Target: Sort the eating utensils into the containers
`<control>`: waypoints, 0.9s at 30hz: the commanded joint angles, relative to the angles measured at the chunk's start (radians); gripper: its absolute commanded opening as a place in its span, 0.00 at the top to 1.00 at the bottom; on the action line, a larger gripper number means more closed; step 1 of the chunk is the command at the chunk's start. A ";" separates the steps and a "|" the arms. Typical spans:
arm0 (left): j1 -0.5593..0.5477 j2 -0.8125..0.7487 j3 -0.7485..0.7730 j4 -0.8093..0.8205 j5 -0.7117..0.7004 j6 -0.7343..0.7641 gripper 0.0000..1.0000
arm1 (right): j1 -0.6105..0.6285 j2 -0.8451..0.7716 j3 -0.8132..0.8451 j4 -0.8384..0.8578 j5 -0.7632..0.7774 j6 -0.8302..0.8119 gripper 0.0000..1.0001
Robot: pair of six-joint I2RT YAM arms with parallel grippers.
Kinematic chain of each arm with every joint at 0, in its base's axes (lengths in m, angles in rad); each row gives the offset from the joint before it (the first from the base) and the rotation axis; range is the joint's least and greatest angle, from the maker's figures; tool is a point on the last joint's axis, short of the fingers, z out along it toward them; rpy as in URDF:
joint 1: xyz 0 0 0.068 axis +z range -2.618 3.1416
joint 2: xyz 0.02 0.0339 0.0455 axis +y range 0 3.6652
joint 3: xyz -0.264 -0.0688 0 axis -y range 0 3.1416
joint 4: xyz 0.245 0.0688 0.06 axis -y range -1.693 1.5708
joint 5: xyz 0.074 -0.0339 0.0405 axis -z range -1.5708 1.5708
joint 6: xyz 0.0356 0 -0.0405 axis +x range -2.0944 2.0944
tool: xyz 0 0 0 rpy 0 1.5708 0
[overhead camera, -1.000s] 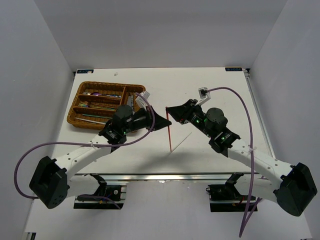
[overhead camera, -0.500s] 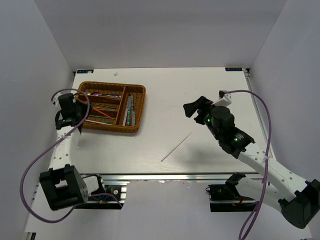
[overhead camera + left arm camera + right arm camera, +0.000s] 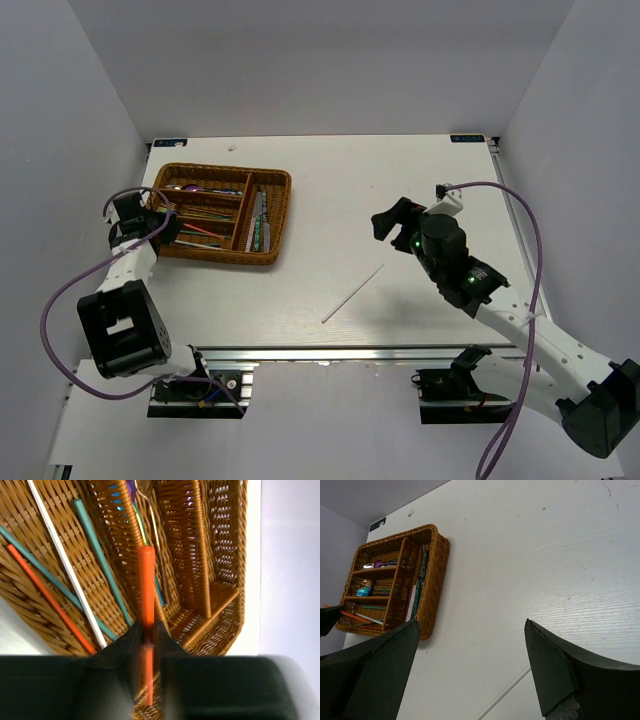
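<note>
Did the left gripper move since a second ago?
Yes. The left gripper has swung left, from the middle of the table to the left end of the wicker tray, holding an orange chopstick.

The arms (image 3: 510, 320) are white with black joints and fingers (image 3: 555, 675), purple cables (image 3: 485, 183) (tiny green lights (image 3: 415, 240)).

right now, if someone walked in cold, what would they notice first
The brown wicker tray at the far left of the table, full of coloured utensils, draws the eye first, with the left claw at its left end pinching an orange chopstick over it. Next comes a pale chopstick lying alone mid-table, and the right claw hanging wide open over the right half.
</note>
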 commanded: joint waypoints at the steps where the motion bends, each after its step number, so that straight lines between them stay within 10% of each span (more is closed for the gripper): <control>1: 0.010 -0.060 -0.061 0.087 0.000 -0.038 0.65 | -0.005 0.013 -0.011 0.019 0.039 0.001 0.11; 5: 0.009 -0.063 -0.072 0.074 -0.014 -0.041 0.23 | -0.007 0.126 0.050 -0.051 0.039 0.020 0.11; 13: 0.022 -0.138 -0.046 0.013 0.032 0.014 0.13 | 0.007 0.303 0.116 -0.113 0.013 0.145 0.11; 18: 0.021 -0.338 0.006 -0.072 0.092 0.242 0.10 | 0.131 0.478 0.182 -0.275 0.289 0.424 0.11; 27: -0.092 -0.638 -0.151 -0.116 0.005 0.411 0.02 | 0.238 0.897 0.592 -0.910 0.306 0.912 0.11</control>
